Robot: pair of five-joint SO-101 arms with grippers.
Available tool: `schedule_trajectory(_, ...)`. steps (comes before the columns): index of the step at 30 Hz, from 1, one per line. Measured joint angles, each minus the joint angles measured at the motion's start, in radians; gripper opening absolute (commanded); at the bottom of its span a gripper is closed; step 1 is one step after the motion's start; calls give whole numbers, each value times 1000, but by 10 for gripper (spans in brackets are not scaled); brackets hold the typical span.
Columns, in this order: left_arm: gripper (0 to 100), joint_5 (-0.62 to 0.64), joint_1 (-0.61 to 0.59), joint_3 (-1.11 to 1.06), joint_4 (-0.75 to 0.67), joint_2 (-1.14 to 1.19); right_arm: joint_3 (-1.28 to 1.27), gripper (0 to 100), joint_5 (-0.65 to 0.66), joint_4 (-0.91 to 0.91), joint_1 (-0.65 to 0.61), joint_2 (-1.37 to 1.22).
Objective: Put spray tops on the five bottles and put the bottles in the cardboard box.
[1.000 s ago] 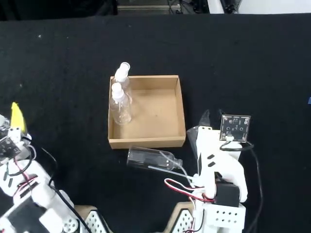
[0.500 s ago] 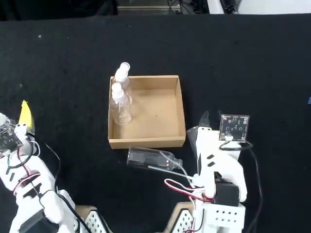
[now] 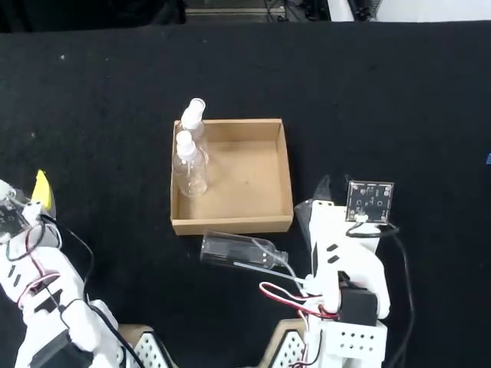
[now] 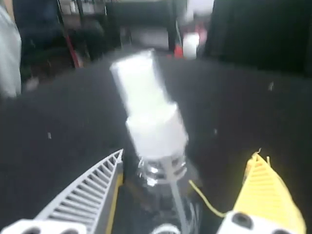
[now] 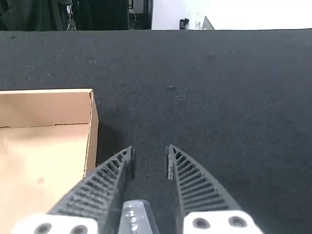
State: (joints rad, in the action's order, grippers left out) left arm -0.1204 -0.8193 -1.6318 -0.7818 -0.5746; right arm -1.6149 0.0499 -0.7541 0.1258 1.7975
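Bottle (image 4: pixel 156 136) in front of left tool (image 4: pixel 187 155) (spray-topped).

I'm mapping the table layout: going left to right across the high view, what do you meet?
White left arm → brown cardboard box → white right arm.

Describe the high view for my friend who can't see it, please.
A brown cardboard box sits open on a black table, two upright clear plastic bottles with white spray tops at its left wall. A third clear bottle lies on its side in front of the box, between two white robot arms.
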Motion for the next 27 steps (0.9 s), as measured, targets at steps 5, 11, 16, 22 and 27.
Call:
schedule_trajectory(5, 352, 0, -2, 15, 71, -3, 0, 96, 0, 0, 0, 0)
schedule_trajectory(11, 352, 0, -2, 17, 48, -3, 0, 96, 0, 0, 0, 0)
schedule_trajectory(16, 352, 0, -2, 17, 48, -3, 0, 96, 0, 0, 0, 0)
schedule_trajectory(22, 352, 0, -2, 17, 48, -3, 0, 96, 0, 0, 0, 0)
schedule_trajectory(27, 352, 0, -2, 31, 48, -3, 0, 96, 0, 0, 0, 0)
